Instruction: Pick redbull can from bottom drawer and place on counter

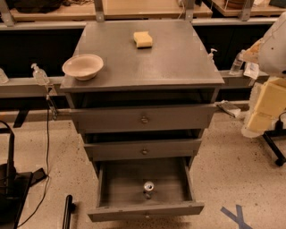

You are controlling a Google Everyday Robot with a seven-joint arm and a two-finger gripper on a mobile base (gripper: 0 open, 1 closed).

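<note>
Currently we see speckled floor [241, 179] filling the lower frame, with a blue tape cross [237, 216] at lower right.

The counter [147, 67] sits centre-top of the frame: a flat dull-grey cabinet top. Light wooden tabletops [143, 8] run behind it along the top edge.

Below the counter are three grey drawers, stacked. The top drawer [143, 118] and middle drawer [143, 150] each show a small round knob and look only slightly out. The bottom drawer [145, 210] is pulled well out at bottom centre, so we can see inside it.

The gripper [267, 105] is at the right edge of the frame, mid-height. It shows as pale yellow blocks under the white arm [273, 44]. It sits well apart from the cabinet and is not touching anything of the task. Gripper state: we cannot tell.

A bowl [82, 66] sits upright on the counter's front-left corner. A yellow sponge [143, 39] lies on the counter toward the back, right of centre.

One clear pump bottle [39, 74] is left of the cabinet, and more bottles [237, 62] are to the right, all off the counter.

The redbull can [148, 188] stands upright in the bottom drawer. It is near the middle, toward the front panel, with its shiny lid facing up.
</note>
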